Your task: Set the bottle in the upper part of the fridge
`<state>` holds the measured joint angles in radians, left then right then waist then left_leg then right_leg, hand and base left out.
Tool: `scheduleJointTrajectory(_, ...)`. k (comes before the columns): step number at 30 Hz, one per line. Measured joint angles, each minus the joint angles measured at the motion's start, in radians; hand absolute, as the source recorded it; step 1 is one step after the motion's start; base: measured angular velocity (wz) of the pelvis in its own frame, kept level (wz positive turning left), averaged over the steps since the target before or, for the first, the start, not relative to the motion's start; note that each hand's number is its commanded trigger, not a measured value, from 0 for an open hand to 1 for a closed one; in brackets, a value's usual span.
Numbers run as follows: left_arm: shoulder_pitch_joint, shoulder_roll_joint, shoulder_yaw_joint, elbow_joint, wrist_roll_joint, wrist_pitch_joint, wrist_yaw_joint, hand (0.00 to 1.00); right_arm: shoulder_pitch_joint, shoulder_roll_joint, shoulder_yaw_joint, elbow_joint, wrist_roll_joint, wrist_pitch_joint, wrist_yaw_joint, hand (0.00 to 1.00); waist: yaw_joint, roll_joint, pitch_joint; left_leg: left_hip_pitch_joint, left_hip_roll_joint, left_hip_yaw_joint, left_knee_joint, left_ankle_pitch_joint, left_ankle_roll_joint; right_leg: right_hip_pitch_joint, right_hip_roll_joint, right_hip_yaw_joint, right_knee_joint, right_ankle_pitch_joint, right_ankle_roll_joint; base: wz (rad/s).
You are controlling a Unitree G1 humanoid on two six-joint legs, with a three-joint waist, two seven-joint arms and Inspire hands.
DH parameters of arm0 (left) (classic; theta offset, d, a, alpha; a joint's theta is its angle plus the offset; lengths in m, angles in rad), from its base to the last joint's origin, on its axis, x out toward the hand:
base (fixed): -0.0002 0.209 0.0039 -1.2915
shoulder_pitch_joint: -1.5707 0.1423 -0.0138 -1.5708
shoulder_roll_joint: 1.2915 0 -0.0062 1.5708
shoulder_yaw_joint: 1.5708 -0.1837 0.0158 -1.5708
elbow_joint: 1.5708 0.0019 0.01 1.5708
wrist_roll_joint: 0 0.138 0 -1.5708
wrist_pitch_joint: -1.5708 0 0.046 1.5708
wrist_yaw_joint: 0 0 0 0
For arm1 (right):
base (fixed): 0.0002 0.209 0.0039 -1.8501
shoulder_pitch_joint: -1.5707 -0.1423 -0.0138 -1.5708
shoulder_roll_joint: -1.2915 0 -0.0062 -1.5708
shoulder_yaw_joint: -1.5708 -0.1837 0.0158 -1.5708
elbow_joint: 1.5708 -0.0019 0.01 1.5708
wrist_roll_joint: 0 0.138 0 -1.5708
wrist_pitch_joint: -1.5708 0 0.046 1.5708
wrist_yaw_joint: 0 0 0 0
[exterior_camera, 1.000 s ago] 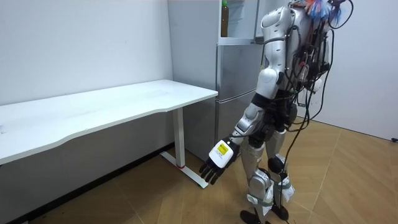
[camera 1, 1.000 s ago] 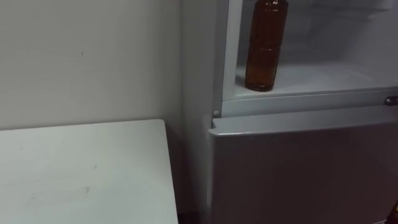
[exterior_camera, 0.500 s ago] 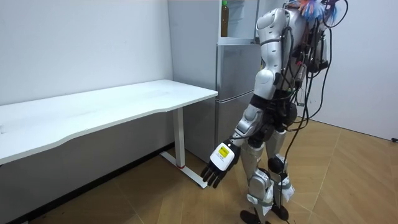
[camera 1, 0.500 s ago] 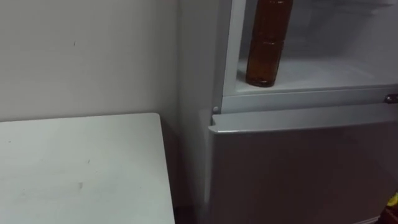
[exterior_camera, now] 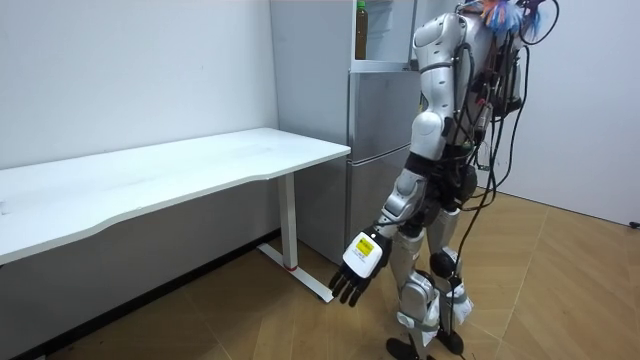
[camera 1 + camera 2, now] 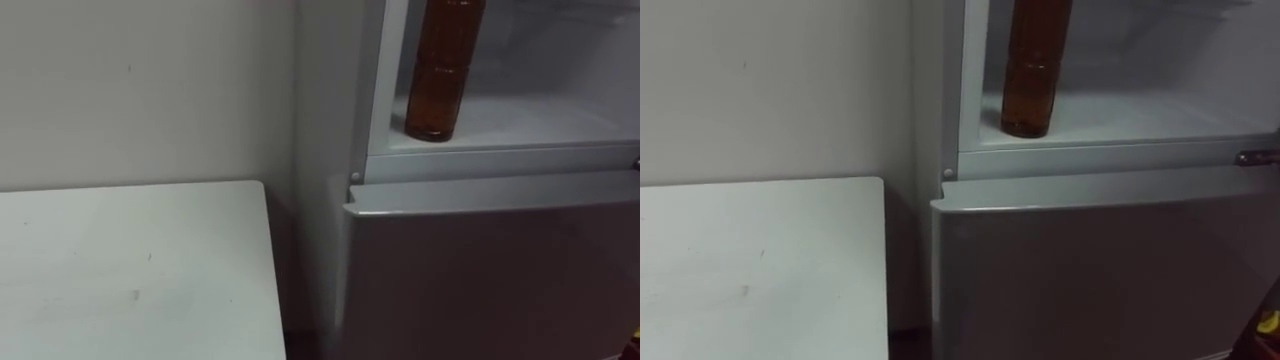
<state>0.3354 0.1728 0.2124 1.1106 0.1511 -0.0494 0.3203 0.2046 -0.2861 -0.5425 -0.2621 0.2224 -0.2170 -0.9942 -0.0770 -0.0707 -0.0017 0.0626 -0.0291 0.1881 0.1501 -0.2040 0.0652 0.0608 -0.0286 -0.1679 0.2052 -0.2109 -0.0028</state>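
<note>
Evidently one fridge (image 6: 480, 270) stood against the wall, and the robot stood upright just in front of it in the room view. The fridge's lower door was closed and its upper compartment (image 6: 540, 115) lay open. One white table (image 6: 130, 270) stood just beside the fridge, on its left in the eye views, with a narrow dark gap between the two. One bottle (image 6: 442, 70), filled with brown liquid, stood upright on the floor of the upper compartment, near that compartment's left wall and close to its front edge, with no hand on it. One hand showed in the room view, the left hand (image 5: 358, 270), hanging low at the robot's side, well below the fridge's upper compartment, its fingers straight and loose, pointing down and holding nothing.
</note>
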Motion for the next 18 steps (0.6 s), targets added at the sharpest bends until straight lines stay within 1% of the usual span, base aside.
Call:
scheduleJointTrajectory(2, 0.005, -0.002, 0.0, 0.009, 0.0, 0.001, 0.0, 0.0, -0.002, -0.02, 0.0, -0.005, 0.0, 0.002, 0.02, 0.0, 0.0, 0.0, 0.0006, 0.0, 0.0, 0.0, 0.001, -0.001, 0.001, 0.003, -0.001, 0.0, 0.0, 0.0, 0.0, 0.0)
scheduleJointTrajectory(3, 0.006, -0.003, 0.0, 0.009, 0.0, 0.001, 0.0, 0.0, -0.001, -0.023, 0.001, -0.005, -0.004, 0.003, 0.026, 0.0, 0.0, 0.001, 0.0013, 0.001, -0.001, 0.0, 0.001, -0.001, 0.001, 0.005, -0.001, 0.0, 0.0, 0.0, 0.0, 0.0)
scheduleJointTrajectory(7, 0.005, -0.004, 0.0, 0.008, -0.001, 0.001, -0.002, 0.0, -0.004, -0.024, 0.011, -0.025, -0.012, 0.023, 0.041, 0.0, 0.008, 0.004, 0.0031, 0.003, 0.0, 0.001, 0.013, 0.0, 0.001, 0.007, -0.001, 0.001, 0.0, 0.0, 0.0, 0.0)
scheduleJointTrajectory(9, 0.005, -0.004, 0.0, 0.008, -0.001, 0.001, -0.005, 0.0, -0.006, -0.028, 0.011, -0.03, -0.034, 0.023, 0.049, 0.0, 0.009, 0.003, 0.0031, 0.004, 0.0, 0.002, 0.016, 0.0, 0.001, 0.007, -0.001, 0.001, -0.002, -0.001, 0.0, 0.0)
scheduleJointTrajectory(11, 0.005, -0.004, 0.0, 0.008, -0.001, 0.001, -0.008, 0.0, -0.008, -0.041, 0.011, -0.047, -0.035, 0.023, 0.057, 0.0, 0.009, 0.002, 0.0032, 0.006, 0.0, 0.002, 0.018, 0.0, 0.001, 0.007, -0.001, 0.002, -0.003, -0.001, 0.0, 0.0)
scheduleJointTrajectory(13, 0.005, -0.004, -0.001, 0.008, -0.001, 0.0, -0.009, 0.0, -0.009, -0.043, 0.011, -0.067, -0.036, 0.022, 0.059, 0.0, 0.01, -0.001, 0.0032, 0.007, 0.0, 0.002, 0.018, 0.0, 0.001, 0.007, -0.001, 0.002, -0.003, -0.001, 0.0, 0.0)
scheduleJointTrajectory(18, 0.005, -0.004, -0.001, 0.009, -0.001, 0.0, -0.01, 0.0, -0.011, -0.044, 0.011, -0.072, -0.076, 0.019, 0.06, 0.0, 0.022, -0.006, 0.0067, 0.004, 0.0, 0.002, 0.018, 0.0, 0.001, 0.009, -0.001, 0.002, -0.005, -0.001, 0.0, 0.0)
